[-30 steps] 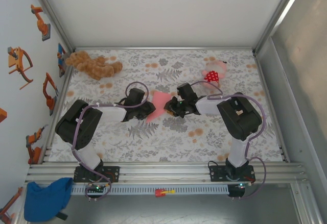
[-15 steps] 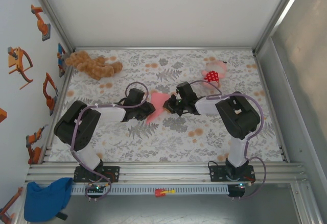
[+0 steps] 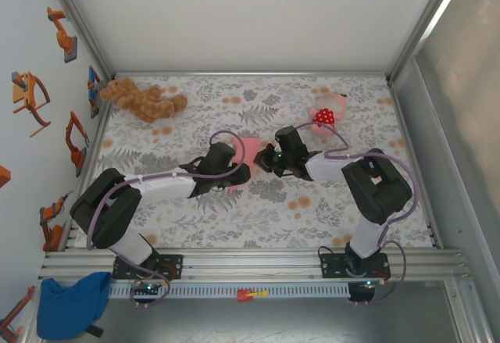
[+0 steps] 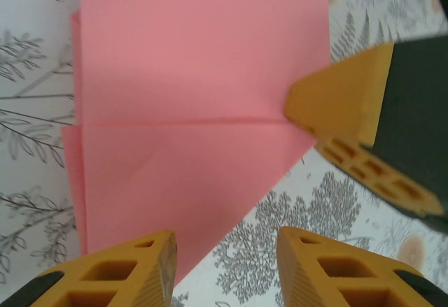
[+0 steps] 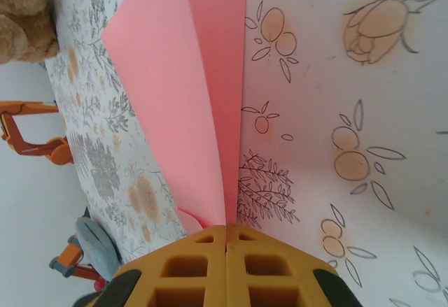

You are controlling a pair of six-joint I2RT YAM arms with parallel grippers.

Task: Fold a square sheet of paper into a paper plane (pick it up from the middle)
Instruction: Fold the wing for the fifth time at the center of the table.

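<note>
Pinching the square sheet of paper [image 3: 251, 151] mid-table, the right gripper [image 5: 225, 240] just clamped shut; the left gripper [image 4: 225, 244] slid over it, fingers [image 4: 119, 272] spread, probably to crease.

From above, the left gripper [image 3: 241, 173] and right gripper [image 3: 263, 161] cover most of the square sheet of paper [image 3: 248, 149]. In the left wrist view the sheet runs off at 12 o'clock, and a right finger [image 4: 343, 101] at 3 o'clock hides one corner. In the right wrist view its tip disappears between the closed fingers [image 5: 185, 265] at 6 o'clock; the teddy bear [image 5: 19, 13] at 10 o'clock is cropped and blurred.
</note>
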